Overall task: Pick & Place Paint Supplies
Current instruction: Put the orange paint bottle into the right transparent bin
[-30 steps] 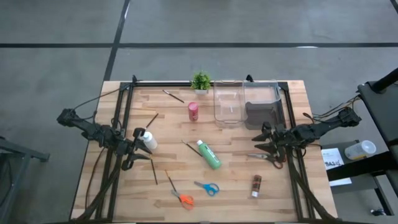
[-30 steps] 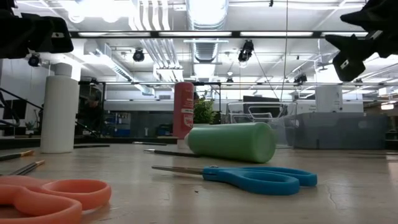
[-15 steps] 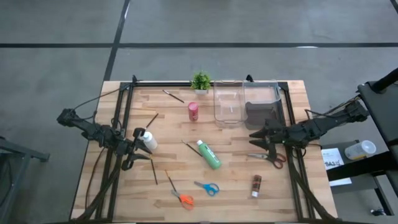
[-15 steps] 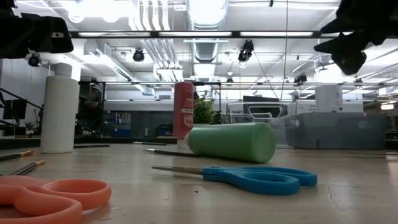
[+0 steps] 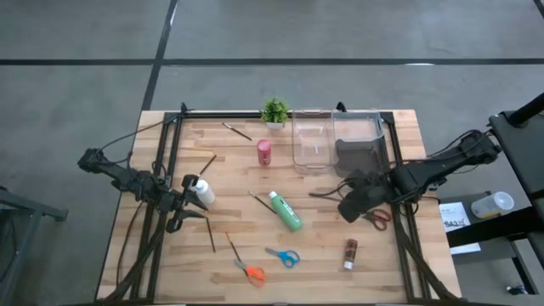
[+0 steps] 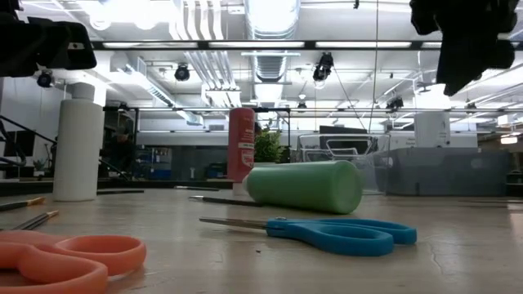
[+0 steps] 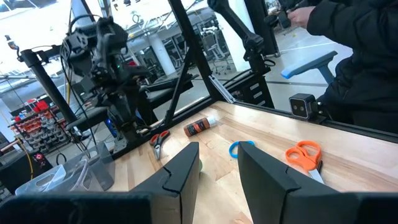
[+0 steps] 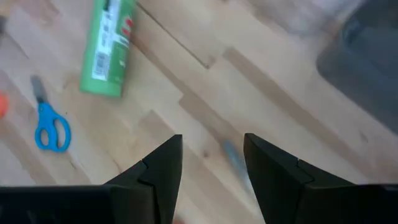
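Fingers apart and empty, the right gripper point(image 5: 350, 206) hovers right of the green bottle point(image 5: 286, 211) lying mid-worktop, which looks light, smooth, squashy plastic, likely to roll, best pinched gently across its middle.

Wood-plank table point(image 5: 323, 242) (matt); green bottle point(image 5: 286, 211) smooth plastic; clear plastic bins point(image 5: 313, 140)
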`<state>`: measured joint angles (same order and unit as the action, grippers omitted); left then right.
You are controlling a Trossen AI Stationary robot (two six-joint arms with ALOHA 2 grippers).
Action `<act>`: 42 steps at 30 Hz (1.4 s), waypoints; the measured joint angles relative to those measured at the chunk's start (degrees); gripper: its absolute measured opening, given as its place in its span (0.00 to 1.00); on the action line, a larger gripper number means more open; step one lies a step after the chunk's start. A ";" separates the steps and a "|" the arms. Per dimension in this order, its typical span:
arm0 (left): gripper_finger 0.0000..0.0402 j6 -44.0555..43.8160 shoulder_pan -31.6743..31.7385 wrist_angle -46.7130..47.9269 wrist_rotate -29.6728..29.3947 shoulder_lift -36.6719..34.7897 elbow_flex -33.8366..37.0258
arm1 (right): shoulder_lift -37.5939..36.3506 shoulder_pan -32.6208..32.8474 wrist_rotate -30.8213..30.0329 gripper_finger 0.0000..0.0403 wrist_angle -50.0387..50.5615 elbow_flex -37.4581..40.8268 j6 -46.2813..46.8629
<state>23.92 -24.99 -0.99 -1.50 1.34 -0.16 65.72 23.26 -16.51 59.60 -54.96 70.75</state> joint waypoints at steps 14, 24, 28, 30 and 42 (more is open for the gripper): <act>0.29 0.00 -0.02 0.02 -0.02 0.00 0.00 | 12.77 11.37 2.10 0.42 14.84 -12.92 26.65; 0.29 0.02 -0.02 0.01 -0.02 0.00 -0.02 | 18.29 20.95 9.51 0.42 14.90 -11.86 50.76; 0.29 0.00 -0.02 0.01 -0.01 0.00 -0.02 | 21.62 23.20 9.13 0.42 14.94 -11.61 55.81; 0.29 0.01 -0.01 0.01 -0.01 0.00 -0.02 | 23.92 23.79 9.09 0.43 14.19 -11.54 59.58; 0.29 0.00 -0.02 0.00 -0.02 0.00 -0.02 | 33.55 24.11 9.60 0.69 8.87 -15.01 62.72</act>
<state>23.93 -25.01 -0.99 -1.52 1.34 -0.18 99.27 47.37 -6.92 68.48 -69.96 133.47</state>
